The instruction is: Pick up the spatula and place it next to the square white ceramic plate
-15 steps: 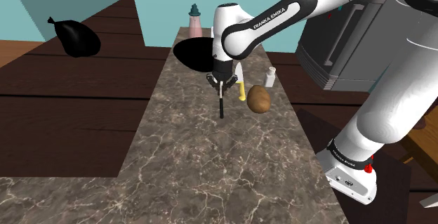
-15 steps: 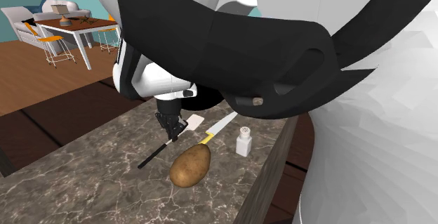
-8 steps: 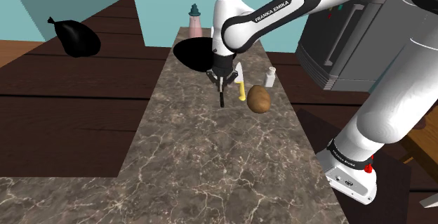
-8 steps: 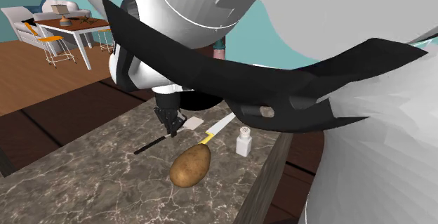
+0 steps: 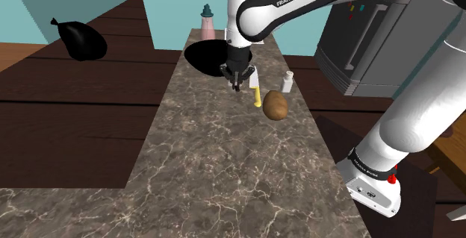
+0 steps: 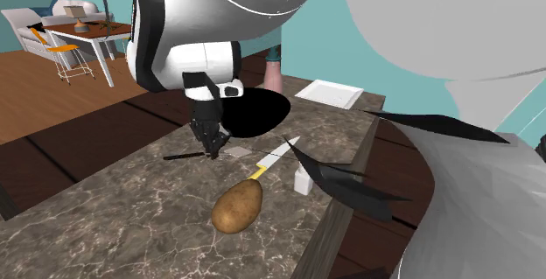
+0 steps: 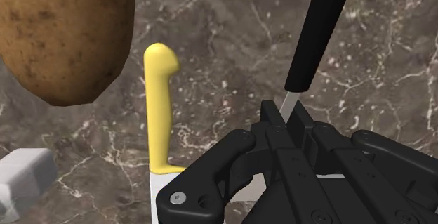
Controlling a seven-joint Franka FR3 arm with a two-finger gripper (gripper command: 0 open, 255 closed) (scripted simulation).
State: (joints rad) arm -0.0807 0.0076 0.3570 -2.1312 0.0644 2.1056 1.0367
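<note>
1. Wrist view: the fingers [image 7: 235, 152] are clenched on the thin metal neck of the spatula [image 7: 319, 33], just below its handle. Grasp looks done.
2. Position: the spatula sits just beside the yellow-handled knife [image 7: 160, 103], roughly parallel to the handle and not touching it. A potato [image 7: 63, 33] lies on the knife's other side.
3. Second exterior view: the spatula is held about level and low over the marble surface [image 6: 114, 225], handle pointing away from the knife. It looks lifted, but I can't confirm that the blade is clear of the surface.
4. Left to do: carry, set down, release. The square white plate [image 6: 329, 93] is well apart from the knife, beyond a black round area [image 6: 254, 114]. The spatula isn't next to the plate yet.
5. My estimate is that the task is about a third done: pick finished, transfer not finished.
6. Spatula look: slim, straight black handle with a rounded end, a narrow bright metal shank, and a small pale flat blade mostly hidden under the fingers. It is light and thin, so a grip on the neck may let it pivot.
</note>
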